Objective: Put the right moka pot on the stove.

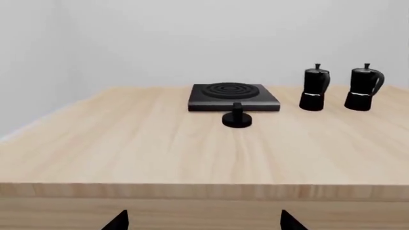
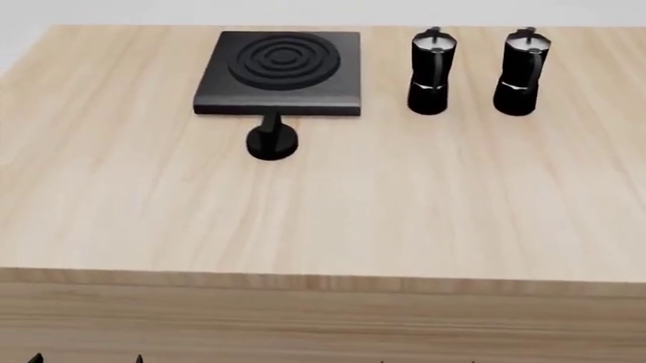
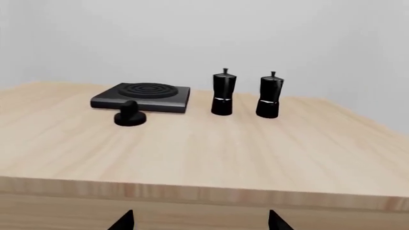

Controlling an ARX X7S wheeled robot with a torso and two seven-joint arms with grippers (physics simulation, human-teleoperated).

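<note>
Worktop (image 2: 323, 227) edge nearest. Both tools low, off it; tips barely visible, I read them spread. Right moka pot (image 2: 520, 72) upright, far right, apart from stove (image 2: 280, 73). My right arm nearer.

The right black faceted moka pot with narrow waist and knobbed lid (image 2: 521, 72) stands upright at the head view's upper right. The flat square black stove slab with concentric burner rings (image 2: 280, 73) lies upper left of centre, well apart.

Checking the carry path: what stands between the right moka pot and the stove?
The twin moka pot stands between the right moka pot and the stove, clearest in the head view.
</note>
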